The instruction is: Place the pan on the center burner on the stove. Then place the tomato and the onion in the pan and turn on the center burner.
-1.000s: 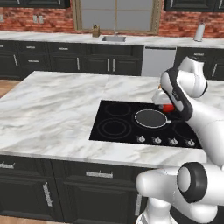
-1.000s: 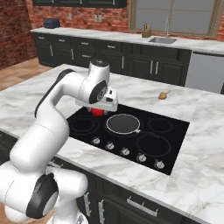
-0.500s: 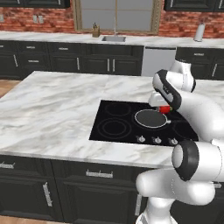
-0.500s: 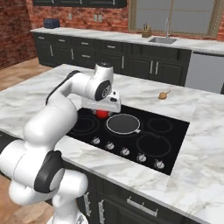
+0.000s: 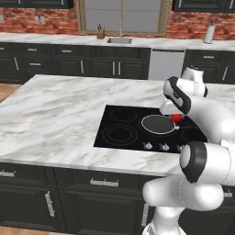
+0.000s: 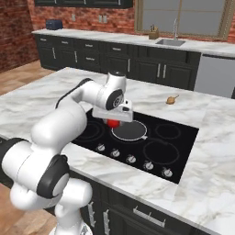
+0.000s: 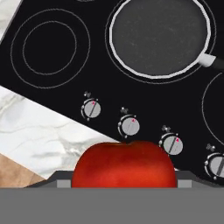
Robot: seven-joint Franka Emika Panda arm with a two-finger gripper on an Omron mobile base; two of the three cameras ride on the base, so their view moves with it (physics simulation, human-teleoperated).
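The pan (image 6: 129, 131) (image 5: 157, 124) (image 7: 159, 37) sits empty on the center burner (image 7: 106, 39) of the black stove (image 6: 179, 151) (image 5: 119, 133). Its short handle points sideways, along the row of knobs. My gripper (image 6: 113, 120) (image 5: 174, 115) is shut on the red tomato (image 6: 113, 123) (image 5: 176, 118) (image 7: 124, 166) and holds it just above the cooktop, beside the pan's rim. The tan onion (image 6: 171, 99) lies on the marble counter beyond the stove's far edge.
A row of silver knobs (image 7: 129, 126) (image 6: 131, 159) runs along the stove's front edge. Smaller burner rings (image 7: 50, 41) (image 6: 167, 131) lie on both sides of the pan. Marble island counter (image 5: 55, 114) surrounds the cooktop; a sink (image 5: 119, 40) is on the far counter.
My gripper has carried the tomato across the cooktop toward the pan and now sits close to its rim. The pan and the onion have not moved.
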